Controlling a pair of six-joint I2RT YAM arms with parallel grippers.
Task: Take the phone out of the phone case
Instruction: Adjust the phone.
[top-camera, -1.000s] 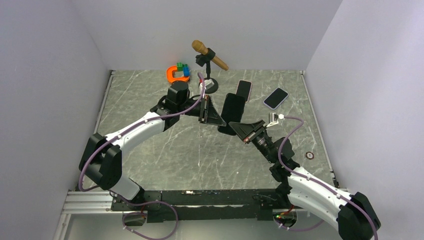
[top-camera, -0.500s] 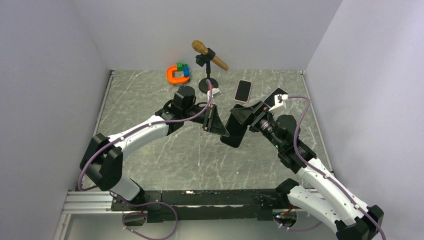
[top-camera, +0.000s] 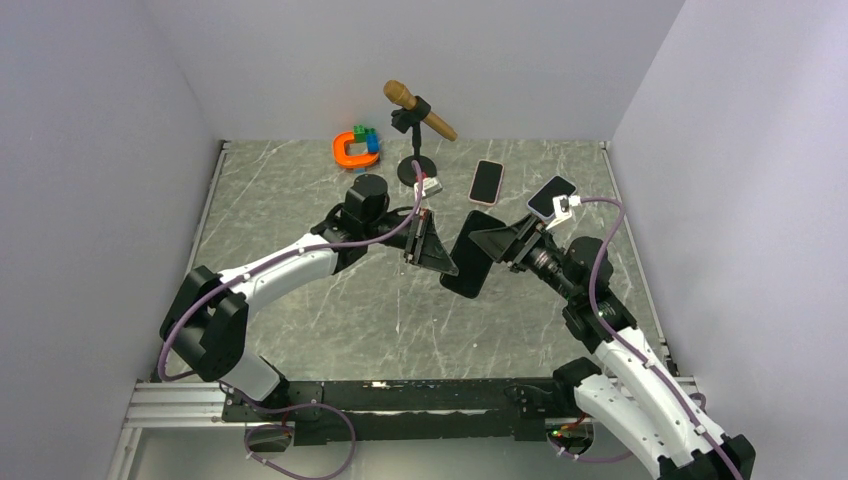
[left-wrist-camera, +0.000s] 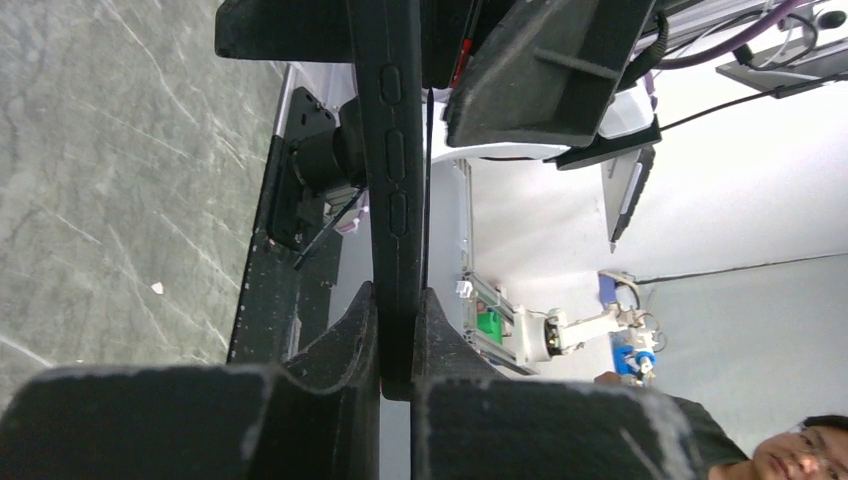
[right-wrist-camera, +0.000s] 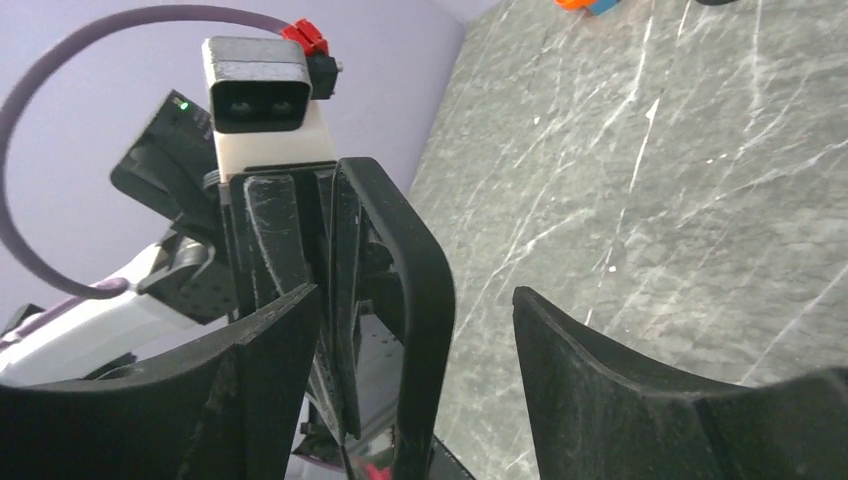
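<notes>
Left gripper clamps the phone case; right gripper gapes wide, seemingly straddling it

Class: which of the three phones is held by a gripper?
The black-cased phone, clamped in the left gripper; the pink-edged phone and the white-edged phone lie flat.

Overhead; wrists close on phone case

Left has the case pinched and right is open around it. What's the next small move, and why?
Probably close the right gripper on the case edge. It stands open astride that edge, gripping nothing, while the left gripper is shut on the other end and holds the case in the air.
</notes>
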